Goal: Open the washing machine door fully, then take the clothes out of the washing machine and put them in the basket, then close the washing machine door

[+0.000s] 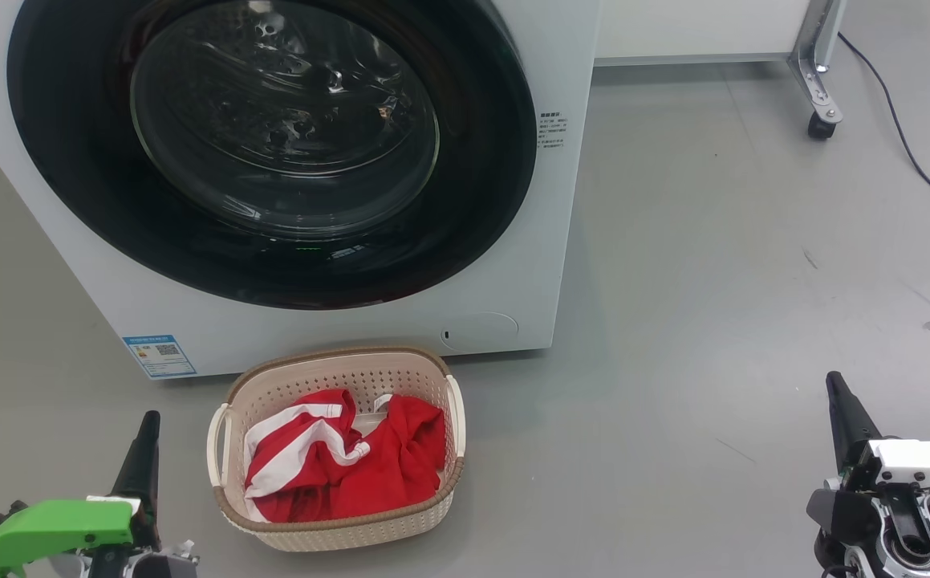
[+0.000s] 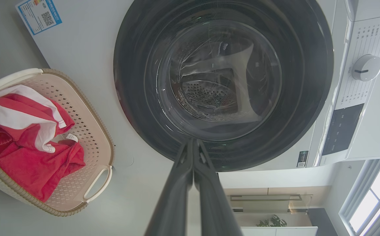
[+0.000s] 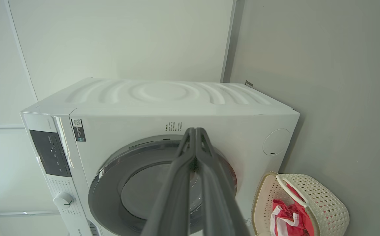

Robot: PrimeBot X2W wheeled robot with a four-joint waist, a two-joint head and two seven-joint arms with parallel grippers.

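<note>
Both sit pinched together, empty: my left tool (image 1: 148,423) and right tool (image 1: 836,385); clothes (image 1: 336,470) fill the basket (image 1: 338,354) near the shut door (image 1: 71,168).

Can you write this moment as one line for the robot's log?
door: shut | clothes: in basket | left hand: shut, empty | right hand: shut, empty

The left jaws are formed of long, dark, tapering fingers (image 1: 140,457), backed by a bright green housing (image 1: 55,526); the right jaws are backed by a white housing (image 1: 926,459) over black and silver parts.
</note>
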